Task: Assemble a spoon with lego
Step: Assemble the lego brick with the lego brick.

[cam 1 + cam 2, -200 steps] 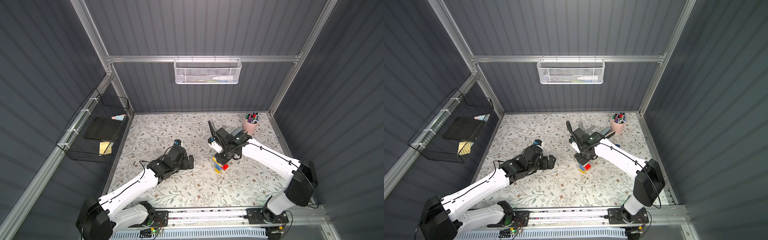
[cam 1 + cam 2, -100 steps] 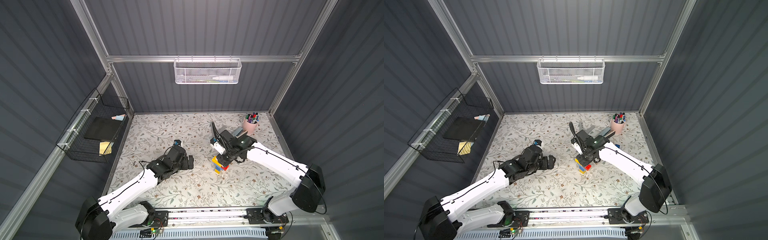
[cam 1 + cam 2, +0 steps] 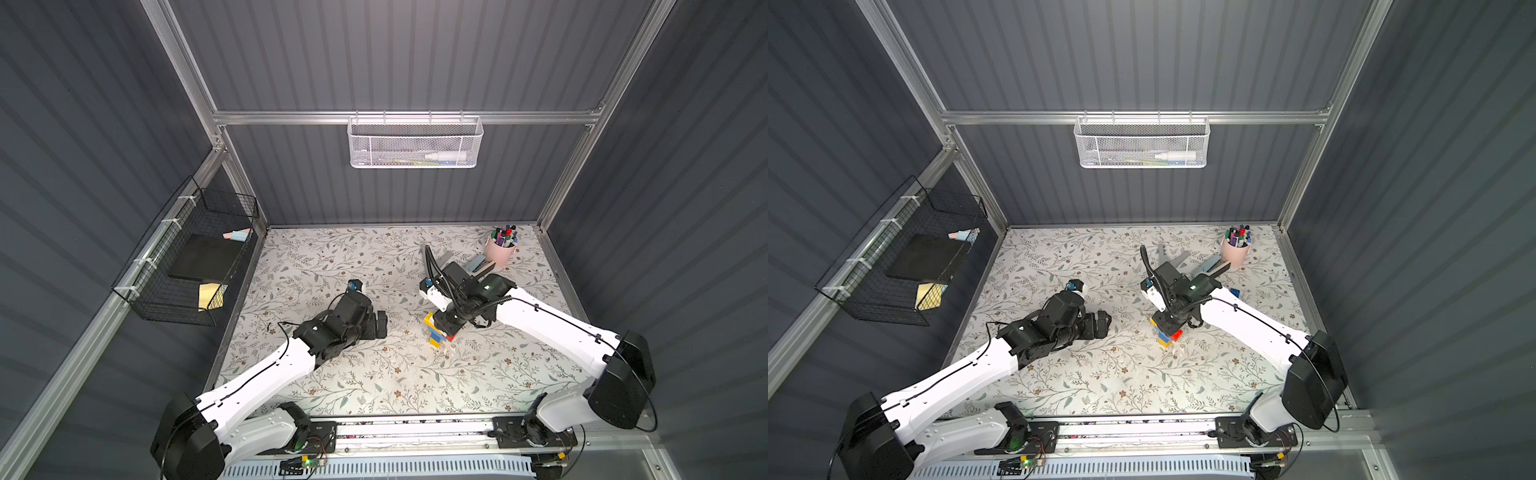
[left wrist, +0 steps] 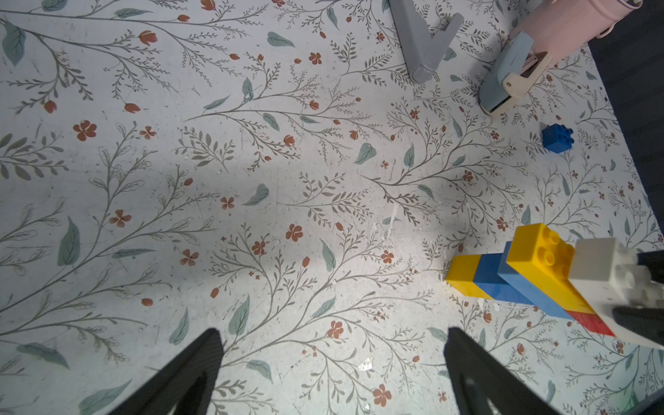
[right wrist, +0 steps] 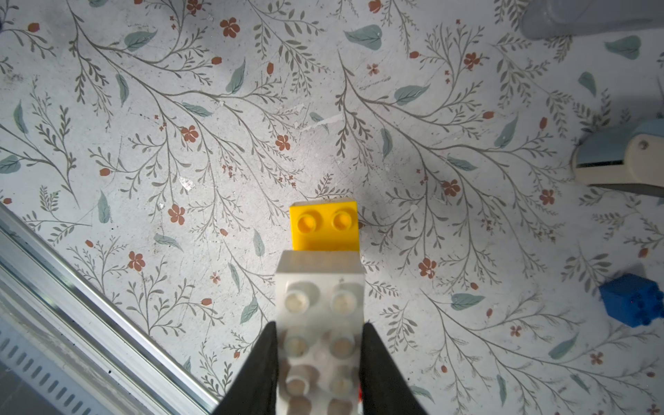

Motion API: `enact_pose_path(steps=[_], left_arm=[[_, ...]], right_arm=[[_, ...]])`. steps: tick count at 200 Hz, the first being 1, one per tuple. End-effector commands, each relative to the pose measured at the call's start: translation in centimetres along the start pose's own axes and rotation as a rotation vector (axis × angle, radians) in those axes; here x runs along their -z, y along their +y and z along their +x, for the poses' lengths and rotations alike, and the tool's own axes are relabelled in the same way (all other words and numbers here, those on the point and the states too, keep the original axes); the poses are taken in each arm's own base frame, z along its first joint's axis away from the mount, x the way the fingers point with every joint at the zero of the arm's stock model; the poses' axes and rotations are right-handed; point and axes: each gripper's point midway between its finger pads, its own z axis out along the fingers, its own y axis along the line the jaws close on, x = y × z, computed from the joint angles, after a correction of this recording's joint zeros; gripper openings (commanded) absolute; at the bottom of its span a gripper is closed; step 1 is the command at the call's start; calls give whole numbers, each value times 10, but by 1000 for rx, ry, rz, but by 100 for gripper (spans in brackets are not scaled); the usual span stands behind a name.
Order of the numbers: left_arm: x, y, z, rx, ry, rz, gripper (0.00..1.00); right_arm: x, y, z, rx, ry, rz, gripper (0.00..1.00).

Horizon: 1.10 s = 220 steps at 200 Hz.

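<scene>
The spoon [image 3: 435,332] [image 3: 1167,336] stands upright on the floral table, right of centre. In the left wrist view its yellow-and-blue handle [image 4: 478,278] carries a blue and a yellow oblong brick [image 4: 539,260], with a red brick [image 4: 589,320] beside them. My right gripper [image 5: 319,327] [image 3: 446,323] is shut on a white brick [image 5: 319,298] [image 4: 594,266], which rests against the top of the yellow brick [image 5: 325,224]. My left gripper [image 4: 332,332] [image 3: 380,324] hangs open and empty left of the spoon. A loose blue lego brick [image 4: 557,137] [image 5: 632,300] lies further right.
A grey V-shaped piece [image 4: 420,43] [image 3: 1169,257], a blue-and-cream stapler [image 4: 510,75] [image 3: 478,262] and a pink cup of pens [image 3: 500,249] stand behind the spoon. The metal front rail [image 5: 90,305] runs along the near edge.
My right arm has shifted slightly to the right over the spoon, still holding the white brick. The left arm has not moved.
</scene>
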Motion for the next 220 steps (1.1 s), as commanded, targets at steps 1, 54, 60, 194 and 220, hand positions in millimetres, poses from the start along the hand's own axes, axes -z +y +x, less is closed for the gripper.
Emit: enact_pose_path(steps=[1, 54, 60, 194, 220], left_arm=[[2, 6, 3, -13, -7, -15, 99], [2, 7, 3, -13, -8, -15, 99], [2, 7, 3, -12, -9, -15, 99], [-2, 7, 8, -12, 5, -12, 99], [-2, 8, 10, -14, 6, -10, 99]], right_arm=[[2, 2, 4, 32, -2, -4, 25], [4, -3, 1, 45, -23, 20, 24], [5, -3, -1, 47, -29, 22, 25], [14, 5, 3, 185, -90, -21, 16], [13, 8, 4, 225, -121, -40, 14]])
